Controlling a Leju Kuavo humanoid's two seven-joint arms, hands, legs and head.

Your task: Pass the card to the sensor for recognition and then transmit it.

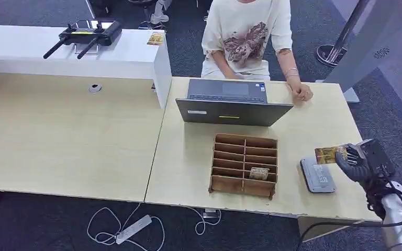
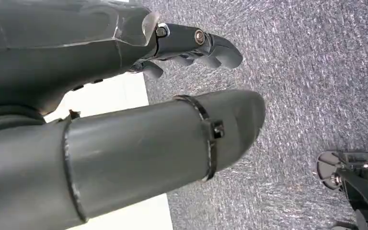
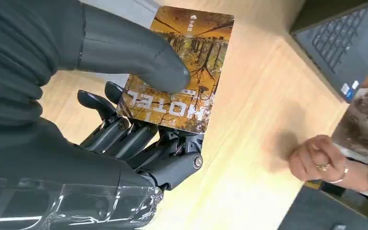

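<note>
Right hand [image 1: 357, 158] pinches glossy rectangular card [image 1: 328, 154], seemingly above flat grey sensor [image 1: 317, 175].

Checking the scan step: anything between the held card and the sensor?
Nothing visible. The right hand holds the card in the air at the sensor's far end, with bare desk around it. The tray stands off to the side.

The right hand's [image 3: 124, 120] thumb covers part of the card [image 3: 182, 72], and its print beyond "HOTEL" is too small to read. The laptop [image 3: 345, 43] is cut off at the right wrist picture's edge. The person's [image 1: 248, 36] head is cropped in the head view. The small card in the wooden organizer [image 1: 259, 173] is too tiny to make out.
</note>
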